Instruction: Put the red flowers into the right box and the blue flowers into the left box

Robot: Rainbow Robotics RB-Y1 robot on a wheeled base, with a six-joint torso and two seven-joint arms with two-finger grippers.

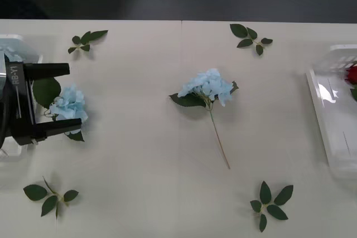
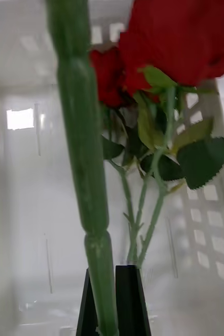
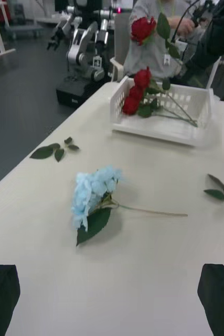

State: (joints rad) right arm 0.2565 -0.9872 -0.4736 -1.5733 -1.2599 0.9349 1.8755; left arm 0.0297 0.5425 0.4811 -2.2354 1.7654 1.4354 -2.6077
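Red flowers (image 3: 136,92) lie in the right box (image 3: 159,131), blooms at one end, stems running across the floor. One more red rose (image 3: 142,29) hangs in the air above that box, its stem (image 2: 85,173) pinched between the right gripper's (image 2: 113,302) closed black fingers, bloom pointing up. In the right wrist view the roses in the box (image 2: 180,47) sit just beyond the held stem. A blue flower (image 1: 207,87) lies mid-table, stem toward the robot, well apart from both boxes. Left gripper (image 1: 54,100) hovers at the table's left side near the left box (image 1: 19,43), fingers spread wide, another blue flower (image 1: 68,104) between them in the front view; grasping nothing. Green leaf sprigs (image 1: 87,40) scattered on the table (image 1: 139,154).
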